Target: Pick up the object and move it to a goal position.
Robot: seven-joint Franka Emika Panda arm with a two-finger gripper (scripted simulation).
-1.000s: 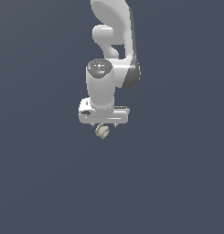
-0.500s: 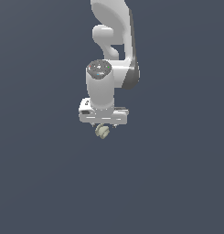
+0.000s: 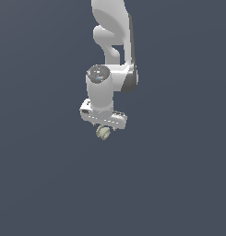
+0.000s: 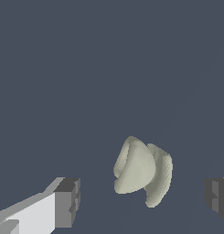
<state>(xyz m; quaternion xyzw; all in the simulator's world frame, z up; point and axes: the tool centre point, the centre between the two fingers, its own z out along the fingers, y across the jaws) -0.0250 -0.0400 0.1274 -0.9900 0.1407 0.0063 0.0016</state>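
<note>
The object (image 3: 103,133) is a tiny pale beige-greenish lump with a ring-like face, directly under the white gripper bar in the exterior view. In the wrist view the object (image 4: 141,171) sits between the two dark fingertips (image 4: 67,203). There is a clear gap on each side and neither pad touches it. My gripper (image 3: 104,128) hangs from the white arm, pointing down over the object. In the wrist view the gripper (image 4: 143,201) is open wide around the lump.
A plain dark grey-blue surface (image 3: 179,184) fills both views. The white arm (image 3: 112,41) rises to the top edge of the exterior view. No other object or edge shows.
</note>
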